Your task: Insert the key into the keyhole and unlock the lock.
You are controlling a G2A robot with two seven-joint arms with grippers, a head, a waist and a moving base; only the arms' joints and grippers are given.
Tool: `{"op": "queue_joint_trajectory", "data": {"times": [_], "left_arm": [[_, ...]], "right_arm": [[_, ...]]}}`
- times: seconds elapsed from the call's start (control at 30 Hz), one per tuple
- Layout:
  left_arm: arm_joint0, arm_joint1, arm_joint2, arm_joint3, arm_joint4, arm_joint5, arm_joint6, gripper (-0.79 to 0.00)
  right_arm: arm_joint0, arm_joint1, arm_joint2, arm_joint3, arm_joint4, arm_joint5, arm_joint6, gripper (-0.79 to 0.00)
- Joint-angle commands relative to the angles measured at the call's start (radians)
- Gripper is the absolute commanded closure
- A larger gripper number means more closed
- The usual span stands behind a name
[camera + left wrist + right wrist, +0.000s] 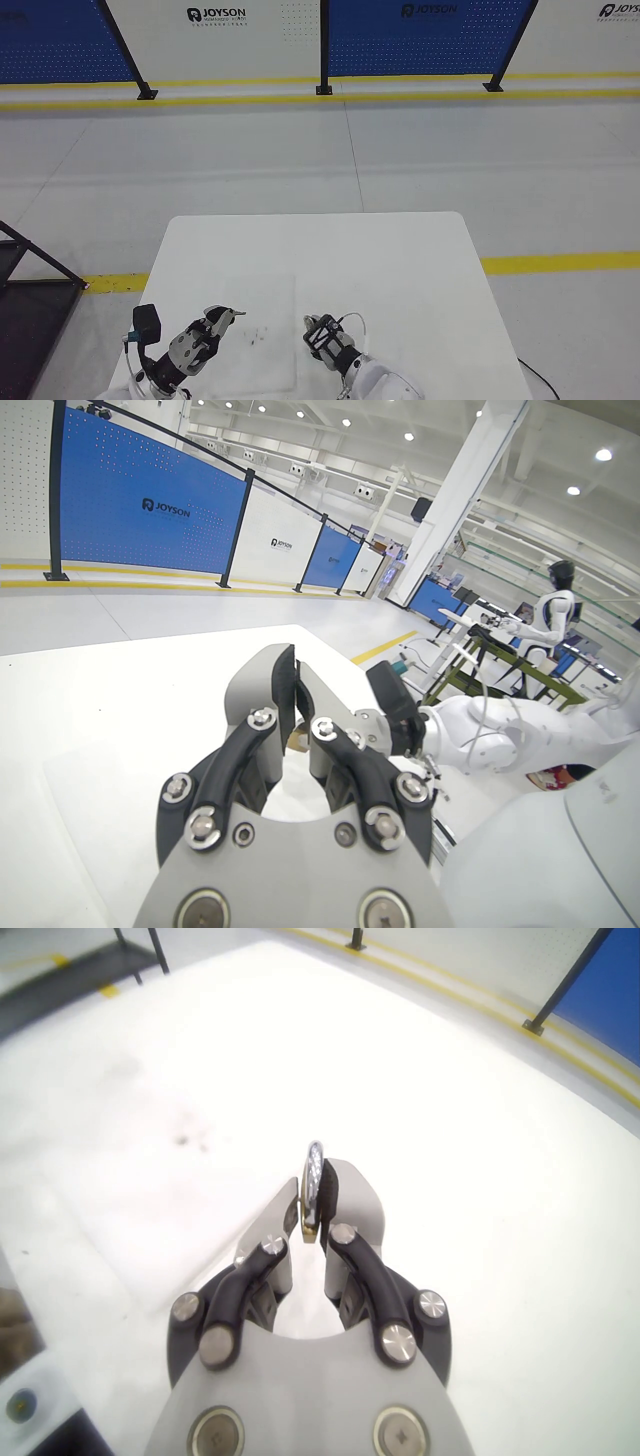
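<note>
Right gripper (316, 1184) clamps a brass padlock (310, 1218) over the white table (400, 260). Left gripper (296, 667), its pads pressed together, pinches a slim key (234, 314).

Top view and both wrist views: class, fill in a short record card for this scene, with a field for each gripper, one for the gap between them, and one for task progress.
left gripper: shut on the key, a thin metal piece jutting past its tips
right gripper: shut on the lock, brass body between the fingers, silver shackle sticking out beyond them
gap: the two grippers are apart, near the front of the white table
progress: key not yet in the lock
</note>
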Motion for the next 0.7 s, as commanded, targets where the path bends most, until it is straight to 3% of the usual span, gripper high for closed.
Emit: {"op": "queue_joint_trajectory", "data": {"times": [0.0,0.17,0.67], "left_arm": [[0.000,0.000,0.000,0.000,0.000,0.000,0.000,0.000],[0.000,0.000,0.000,0.000,0.000,0.000,0.000,0.000],[0.000,0.000,0.000,0.000,0.000,0.000,0.000,0.000]], "right_arm": [[-0.023,0.012,0.035,-0.040,0.029,-0.065,-0.030,0.000],[-0.082,0.039,0.105,-0.118,0.048,-0.179,-0.079,0.000],[-0.082,0.039,0.105,-0.117,0.051,-0.177,-0.080,0.000]]}}
